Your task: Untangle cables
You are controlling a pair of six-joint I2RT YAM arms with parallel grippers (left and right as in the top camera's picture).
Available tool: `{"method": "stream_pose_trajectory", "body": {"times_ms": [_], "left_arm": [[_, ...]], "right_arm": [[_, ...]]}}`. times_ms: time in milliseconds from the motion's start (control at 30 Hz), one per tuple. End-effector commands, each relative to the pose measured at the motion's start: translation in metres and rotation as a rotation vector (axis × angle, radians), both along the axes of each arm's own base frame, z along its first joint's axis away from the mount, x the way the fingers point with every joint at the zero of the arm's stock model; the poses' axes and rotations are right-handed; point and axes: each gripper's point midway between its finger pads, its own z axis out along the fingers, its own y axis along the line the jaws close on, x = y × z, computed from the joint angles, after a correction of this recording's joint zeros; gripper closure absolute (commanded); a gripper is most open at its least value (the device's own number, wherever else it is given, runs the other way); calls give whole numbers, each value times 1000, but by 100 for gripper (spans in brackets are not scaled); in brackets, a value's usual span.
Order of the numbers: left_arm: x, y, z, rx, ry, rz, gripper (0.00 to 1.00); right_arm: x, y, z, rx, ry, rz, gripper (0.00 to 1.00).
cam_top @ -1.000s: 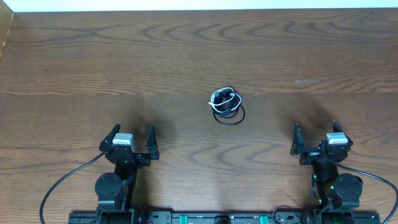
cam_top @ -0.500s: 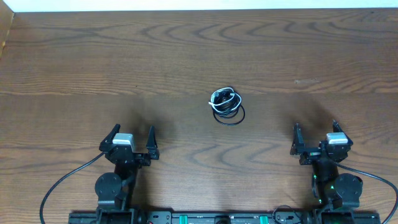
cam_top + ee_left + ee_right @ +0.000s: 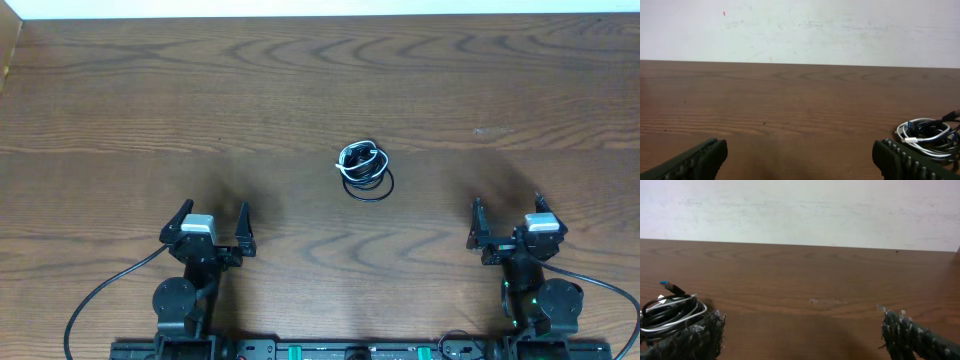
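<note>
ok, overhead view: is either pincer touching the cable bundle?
No, the left pincer and right pincer both sit open near the front edge of the table, well apart from the cable bundle in the middle.

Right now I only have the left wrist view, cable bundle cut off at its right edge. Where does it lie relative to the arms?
Observer: Overhead, the cable bundle lies about midway between the left pincer and right pincer, farther out on the table.
Operator: Is the right pincer on it?
Observer: No, it is open and empty, apart from the bundle.
Operator: Is it one clump?
Observer: Yes, white cable and black together, one black loop spilling toward the arms.
</note>
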Motion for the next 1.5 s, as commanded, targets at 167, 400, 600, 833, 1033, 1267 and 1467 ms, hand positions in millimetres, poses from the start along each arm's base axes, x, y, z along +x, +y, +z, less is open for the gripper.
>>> {"method": "stream_pose_trajectory", "body": {"times_ms": [167, 400, 600, 833, 1033, 1267, 1467], "left_arm": [[0, 0, -16, 19, 40, 0, 2], [0, 0, -16, 18, 40, 1, 2], [0, 0, -16, 19, 40, 0, 2], [0, -9, -5, -19, -1, -46, 2], [-29, -82, 17, -255, -3, -501, 2], [-44, -79, 106, -373, -224, -527, 2], [-53, -71, 167, -295, -187, -452, 2]], "right_arm": [[0, -4, -1, 11, -1, -17, 1], [0, -4, -1, 11, -1, -17, 1], [0, -4, -1, 10, -1, -18, 1], [0, -4, -1, 11, -1, -18, 1], [0, -4, -1, 11, -1, -17, 1], [0, -4, -1, 10, -1, -18, 1], [0, -4, -1, 10, -1, -18, 1]]}}
